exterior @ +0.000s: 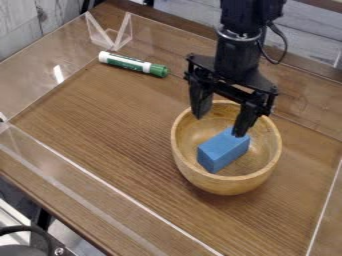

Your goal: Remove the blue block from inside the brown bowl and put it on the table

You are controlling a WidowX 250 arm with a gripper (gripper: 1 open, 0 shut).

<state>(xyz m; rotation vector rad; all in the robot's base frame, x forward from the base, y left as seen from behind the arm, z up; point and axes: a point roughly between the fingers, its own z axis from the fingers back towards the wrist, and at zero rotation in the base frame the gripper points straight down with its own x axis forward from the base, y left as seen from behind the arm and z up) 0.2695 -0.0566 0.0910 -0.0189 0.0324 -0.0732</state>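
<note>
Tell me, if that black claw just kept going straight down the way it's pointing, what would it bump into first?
Most likely the blue block lying in the brown bowl. The open gripper hangs above it, though depth is hard to judge from one view.

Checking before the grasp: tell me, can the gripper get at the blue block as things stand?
Probably yes. The gripper hangs open, pointing down just above the bowl, and the blue block lies uncovered in the hollow. Only the bowl's rim near the left finger might crowd the descent.
</note>
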